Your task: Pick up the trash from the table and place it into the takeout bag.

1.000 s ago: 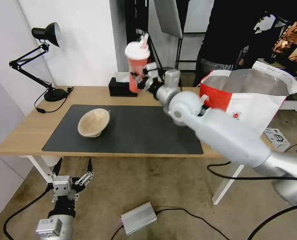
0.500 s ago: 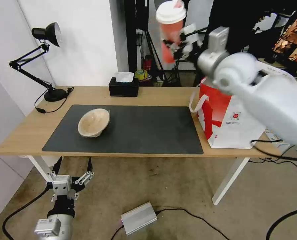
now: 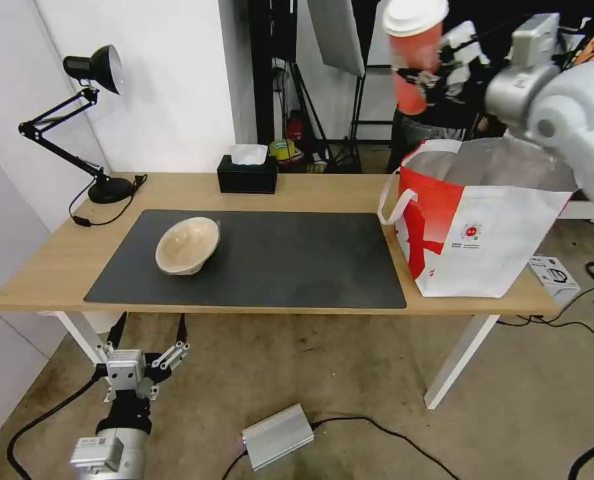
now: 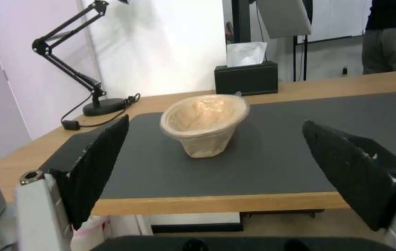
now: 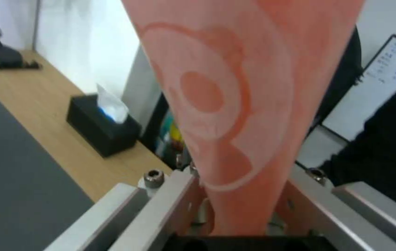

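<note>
My right gripper is shut on the red drink cup with a white lid, holding it high in the air above the back left rim of the takeout bag. The cup's red wall stands between the jaws in the right wrist view. The bag stands open on the right end of the table. A beige pulp bowl lies tilted on the left part of the dark mat. My left gripper is held open in front of the table, a little above its top, facing the bowl.
A black tissue box sits at the table's back edge and a black desk lamp at the back left. A silver box and cables lie on the floor. A person in dark clothes stands behind the bag.
My right arm has swung the cup up and to the right, from over the tissue box to above the bag. The left arm and the bowl have stayed put.
</note>
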